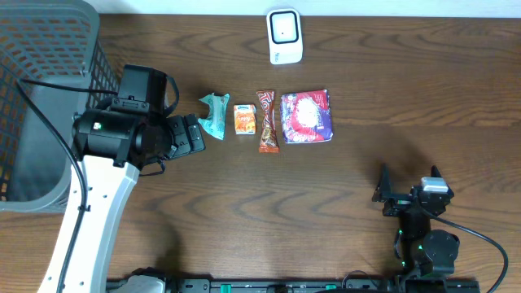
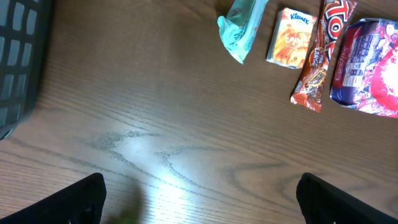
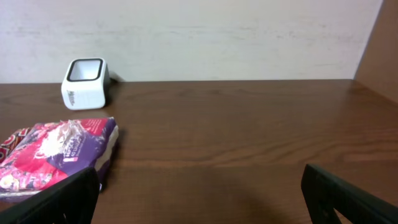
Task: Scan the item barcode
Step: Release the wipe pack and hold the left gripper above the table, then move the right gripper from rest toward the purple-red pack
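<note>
Left gripper (image 2: 199, 199): released, empty; teal packet (image 2: 239, 28) ahead, basket (image 2: 18, 56) edge leftward. Right gripper (image 3: 199, 196): released; open tabletop (image 3: 249, 137) ahead.

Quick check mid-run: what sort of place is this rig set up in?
Probably a mock checkout station on a wooden table: a white barcode scanner, a row of packaged snacks, and a grey mesh basket beside them.

White left arm (image 1: 94, 216), black joint (image 1: 110, 134)

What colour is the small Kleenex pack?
The Kleenex pack is orange; left wrist view shows it best.
</note>
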You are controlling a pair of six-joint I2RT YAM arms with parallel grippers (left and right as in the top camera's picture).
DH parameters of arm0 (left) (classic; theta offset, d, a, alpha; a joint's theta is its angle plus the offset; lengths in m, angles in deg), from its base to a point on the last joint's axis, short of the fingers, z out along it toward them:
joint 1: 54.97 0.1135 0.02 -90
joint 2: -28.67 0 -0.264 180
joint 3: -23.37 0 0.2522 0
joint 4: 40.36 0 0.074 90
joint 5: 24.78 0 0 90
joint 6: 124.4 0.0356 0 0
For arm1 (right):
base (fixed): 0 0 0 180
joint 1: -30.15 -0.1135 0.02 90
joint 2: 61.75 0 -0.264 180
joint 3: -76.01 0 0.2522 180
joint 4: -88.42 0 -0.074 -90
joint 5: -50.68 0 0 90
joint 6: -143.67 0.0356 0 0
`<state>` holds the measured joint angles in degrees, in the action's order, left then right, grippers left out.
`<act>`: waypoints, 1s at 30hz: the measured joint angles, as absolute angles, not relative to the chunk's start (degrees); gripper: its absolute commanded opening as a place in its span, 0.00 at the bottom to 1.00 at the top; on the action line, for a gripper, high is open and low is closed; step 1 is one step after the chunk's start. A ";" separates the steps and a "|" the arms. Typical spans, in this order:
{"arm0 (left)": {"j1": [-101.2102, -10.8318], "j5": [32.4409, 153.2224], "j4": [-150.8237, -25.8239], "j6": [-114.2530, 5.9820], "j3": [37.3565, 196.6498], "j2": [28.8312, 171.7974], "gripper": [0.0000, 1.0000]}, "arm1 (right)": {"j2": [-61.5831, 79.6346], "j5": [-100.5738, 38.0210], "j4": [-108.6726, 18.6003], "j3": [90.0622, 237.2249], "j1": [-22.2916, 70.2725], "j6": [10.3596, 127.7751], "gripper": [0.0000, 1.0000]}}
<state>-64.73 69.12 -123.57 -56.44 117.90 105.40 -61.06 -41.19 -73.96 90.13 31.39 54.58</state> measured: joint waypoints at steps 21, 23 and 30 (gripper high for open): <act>-64.73 69.10 -123.57 -56.44 117.90 105.40 0.98 | -61.04 3.68 -80.83 90.13 31.39 99.40 0.99; -64.73 69.10 -123.57 -56.44 117.86 105.40 0.98 | -61.01 4.67 -87.10 90.13 31.39 101.24 0.99; -64.73 69.10 -123.72 -56.44 117.70 105.40 0.98 | -61.08 2.20 -104.72 92.86 31.39 104.63 0.99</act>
<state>-64.73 69.10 -123.72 -56.44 117.70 105.40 -61.08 2.20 -104.72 92.86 31.39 104.63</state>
